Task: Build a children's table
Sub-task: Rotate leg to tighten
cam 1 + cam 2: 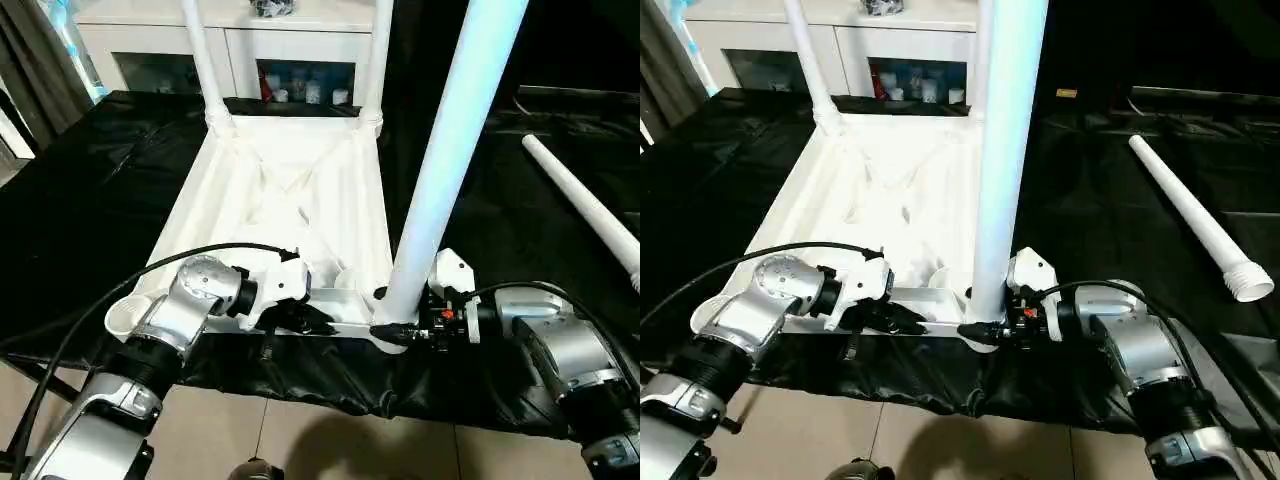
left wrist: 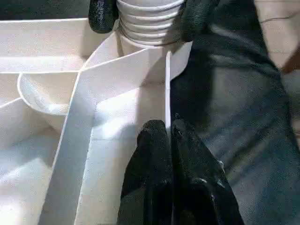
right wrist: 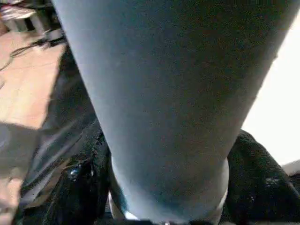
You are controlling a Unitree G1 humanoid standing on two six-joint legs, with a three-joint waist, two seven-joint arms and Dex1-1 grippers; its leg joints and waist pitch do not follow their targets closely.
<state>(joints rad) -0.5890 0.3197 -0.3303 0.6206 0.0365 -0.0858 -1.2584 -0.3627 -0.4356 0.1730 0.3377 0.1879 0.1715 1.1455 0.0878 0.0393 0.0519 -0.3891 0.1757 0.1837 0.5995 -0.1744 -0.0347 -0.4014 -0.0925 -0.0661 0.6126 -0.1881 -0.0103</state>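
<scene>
Left wrist view: left gripper [image 2: 167, 133] pinches the white plastic tabletop's [image 1: 290, 190] rim; right gripper [image 1: 395, 325] straddles the white tubular leg [image 1: 450, 150].

The white tabletop [image 1: 290, 200] lies underside up with three legs [image 1: 452, 150] standing in its sockets, the fourth leg [image 1: 1188, 213] lying well apart

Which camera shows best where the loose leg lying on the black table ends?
The right eye view: the loose leg lies whole, ribbed end visible. The left eye view cuts it off at the picture's edge. The wrist views look elsewhere.
</scene>
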